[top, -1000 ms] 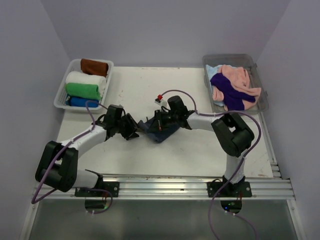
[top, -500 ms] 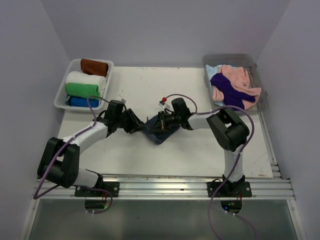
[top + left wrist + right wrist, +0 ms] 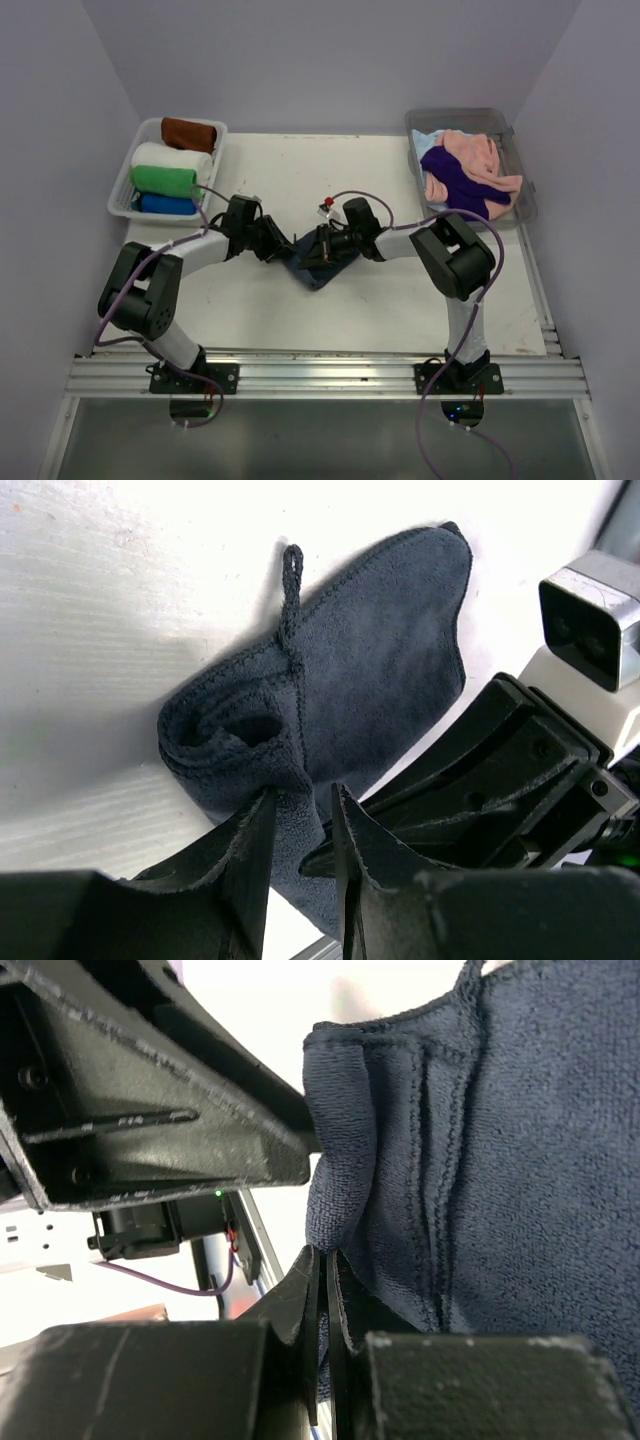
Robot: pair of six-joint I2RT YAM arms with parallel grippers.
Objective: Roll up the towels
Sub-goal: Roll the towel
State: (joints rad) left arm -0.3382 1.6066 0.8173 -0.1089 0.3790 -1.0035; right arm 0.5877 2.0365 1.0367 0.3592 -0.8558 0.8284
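A dark navy towel lies partly rolled at the table's middle. My left gripper meets it from the left and my right gripper from the right. In the left wrist view the towel has a rolled end with a hanging loop, and my left gripper is closing on a thick fold of it. In the right wrist view my right gripper is pinched tight on the towel's edge.
A white basket at the back left holds rolled brown, white, green and blue towels. A clear bin at the back right holds loose pink, purple and light blue towels. A metal rail runs along the near edge.
My left gripper has moved right and onto the towel's left end. The right gripper has lowered slightly, and the towel has bunched between the two grippers.
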